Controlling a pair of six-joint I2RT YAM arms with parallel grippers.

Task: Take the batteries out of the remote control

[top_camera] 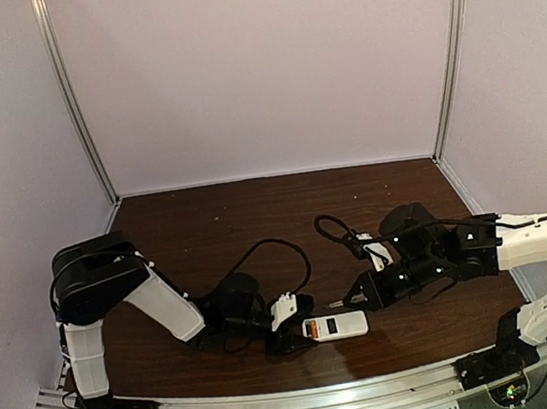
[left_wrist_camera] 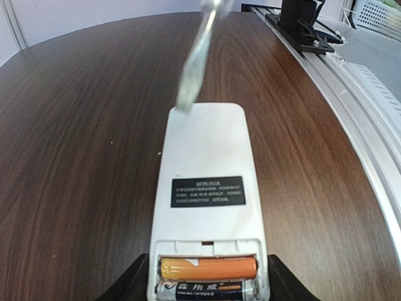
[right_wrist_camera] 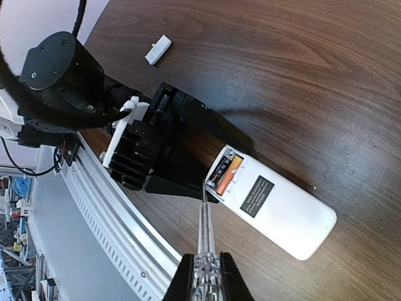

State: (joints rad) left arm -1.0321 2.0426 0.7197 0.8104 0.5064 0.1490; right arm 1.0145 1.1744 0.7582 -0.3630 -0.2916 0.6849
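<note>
left gripper (left_wrist_camera: 207,279) clamped on the remote control (left_wrist_camera: 207,157) at its open end. right gripper (right_wrist_camera: 203,276) pinches a screwdriver (right_wrist_camera: 205,238), tip away from the bay. cover (right_wrist_camera: 158,49) lies off on the worktop (left_wrist_camera: 75,125). both batteries (left_wrist_camera: 208,268) sit inside, none unloaded yet.

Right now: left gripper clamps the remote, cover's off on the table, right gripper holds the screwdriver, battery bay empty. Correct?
Not empty: the left wrist view shows both batteries seated in the bay of the remote control. Rest stands: left gripper clamps it, cover off on the table, right gripper holds the screwdriver.
</note>
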